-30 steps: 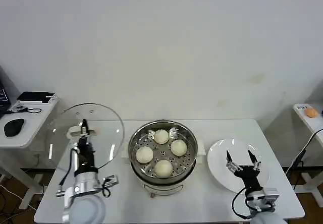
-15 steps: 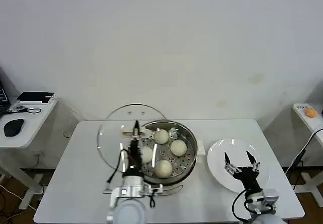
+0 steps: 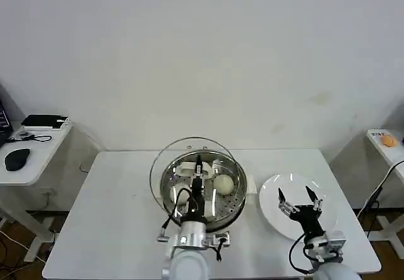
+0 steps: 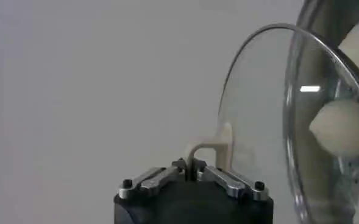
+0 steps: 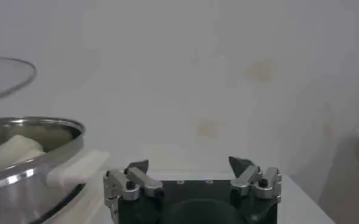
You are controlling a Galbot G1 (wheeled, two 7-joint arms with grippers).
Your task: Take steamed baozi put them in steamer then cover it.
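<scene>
I'm on the covering step: my left claw (image 3: 198,164) pinches the lid (image 3: 196,166) by its handle, holding it above the steamer (image 3: 235,198), not yet seated. Next it needs centring over the rim, then lowering. My right claw (image 3: 297,202) hangs spread above the plate (image 3: 268,192). One bun (image 3: 223,183) shows clearly; probably more sit hidden under my arm. One steamer, one lid.
</scene>
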